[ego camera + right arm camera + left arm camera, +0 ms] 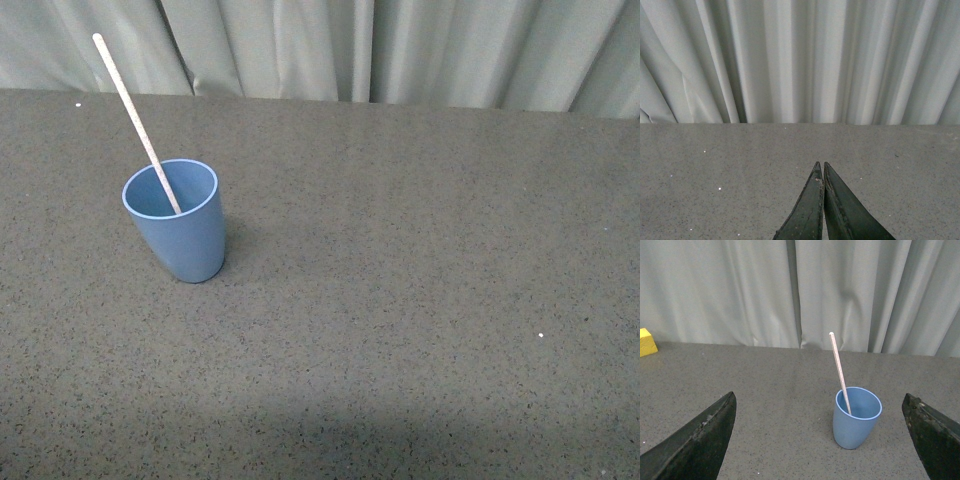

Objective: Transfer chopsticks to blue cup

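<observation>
Left wrist view: left gripper [820, 440] has its fingers spread wide, nothing between them — the blue cup [857, 417] stands on the table ahead, well clear of both tips. Right gripper [821, 172] has its fingers pressed together on nothing, pointing at bare grey tabletop [715, 160] and the curtain [800, 60] behind.

Chopsticks [136, 120] — one thin cream-white stick is all I can see — stands lower end down inside the cup, leaning on the rim, top tilted up and to the left in the front view. Cup is upright on the left half of the table. Neither arm shows in the front view.

Judgement: transfer looks done, stick is seated and both grippers are off it. Next move is only retreat or hold — keep the left arm from clipping the protruding stick, which could tip the light cup. Yellow block [647, 342] at the far table edge is irrelevant.
</observation>
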Robot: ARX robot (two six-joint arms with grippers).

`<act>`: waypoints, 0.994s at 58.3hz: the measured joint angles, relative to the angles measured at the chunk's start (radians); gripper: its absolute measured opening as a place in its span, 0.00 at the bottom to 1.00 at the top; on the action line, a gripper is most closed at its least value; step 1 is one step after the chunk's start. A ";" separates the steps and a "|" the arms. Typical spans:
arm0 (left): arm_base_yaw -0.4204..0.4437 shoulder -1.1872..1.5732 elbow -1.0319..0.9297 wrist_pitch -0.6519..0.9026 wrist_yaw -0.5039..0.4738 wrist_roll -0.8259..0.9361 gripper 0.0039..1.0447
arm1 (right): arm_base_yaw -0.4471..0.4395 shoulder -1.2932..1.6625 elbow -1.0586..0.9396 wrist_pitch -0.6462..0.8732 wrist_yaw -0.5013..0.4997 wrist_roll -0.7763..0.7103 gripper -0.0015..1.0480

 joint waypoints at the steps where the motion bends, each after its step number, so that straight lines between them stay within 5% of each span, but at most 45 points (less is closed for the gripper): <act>1: 0.000 0.000 0.000 0.000 0.000 0.000 0.94 | 0.000 -0.006 0.000 -0.006 0.000 0.000 0.01; 53: 0.000 0.000 0.000 0.000 0.000 0.000 0.94 | 0.000 -0.362 0.000 -0.350 0.000 0.000 0.01; 58: 0.000 0.000 0.000 0.000 0.000 0.000 0.94 | 0.000 -0.474 0.000 -0.498 -0.003 0.000 0.01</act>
